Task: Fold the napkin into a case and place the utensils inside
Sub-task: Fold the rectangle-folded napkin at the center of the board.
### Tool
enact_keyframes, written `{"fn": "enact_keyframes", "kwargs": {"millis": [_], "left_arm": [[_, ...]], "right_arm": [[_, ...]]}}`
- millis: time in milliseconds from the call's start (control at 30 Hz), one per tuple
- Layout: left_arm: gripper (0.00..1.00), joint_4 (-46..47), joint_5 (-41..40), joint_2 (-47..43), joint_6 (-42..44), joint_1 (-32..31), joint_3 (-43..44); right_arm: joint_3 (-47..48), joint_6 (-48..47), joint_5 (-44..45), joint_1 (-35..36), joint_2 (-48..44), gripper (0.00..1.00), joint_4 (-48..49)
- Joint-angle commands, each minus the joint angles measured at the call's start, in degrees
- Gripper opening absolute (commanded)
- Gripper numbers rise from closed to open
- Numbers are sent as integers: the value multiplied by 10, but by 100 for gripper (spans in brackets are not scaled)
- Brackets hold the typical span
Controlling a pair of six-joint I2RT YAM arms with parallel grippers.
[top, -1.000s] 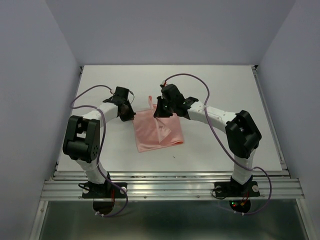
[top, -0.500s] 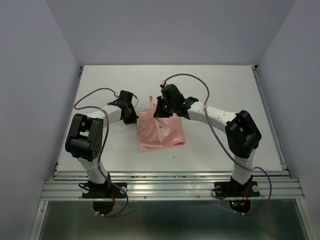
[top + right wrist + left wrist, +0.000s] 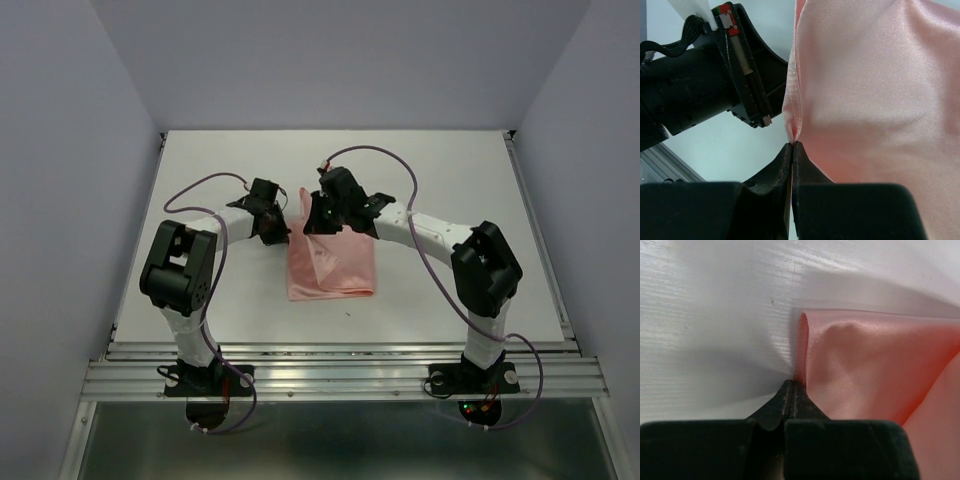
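The salmon-pink napkin [image 3: 330,265] lies mid-table as a folded rectangle wider than a gripper, its far edge lifted. My left gripper [image 3: 283,232] is shut on the napkin's far left edge; in the left wrist view the closed tips [image 3: 792,385] pinch a fold of the cloth [image 3: 875,370]. My right gripper [image 3: 313,225] is shut on the far edge just to the right, with its tips [image 3: 792,144] clamping the hem of the napkin [image 3: 875,100]. The two grippers are almost touching. The utensils are out of view.
Purple cables [image 3: 375,152] loop above both arms. The left gripper's black body [image 3: 715,75] is close beside the right gripper's fingers. The white table [image 3: 450,170] ends at a metal rail [image 3: 340,375] at the near edge, and grey walls stand on three sides.
My left gripper has moved right with the napkin's left edge, close to the right gripper. The cloth has become narrower. The right arm has barely moved.
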Motion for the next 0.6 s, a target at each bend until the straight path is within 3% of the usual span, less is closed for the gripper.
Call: {"fn": "enact_keyframes", "kwargs": {"millis": [0, 567], "left_arm": [[0, -20, 2, 12, 5, -2, 14], [0, -17, 9, -16, 1, 5, -3]], "right_arm": [[30, 12, 2, 13, -6, 1, 8], [56, 28, -12, 24, 54, 1, 8]]}}
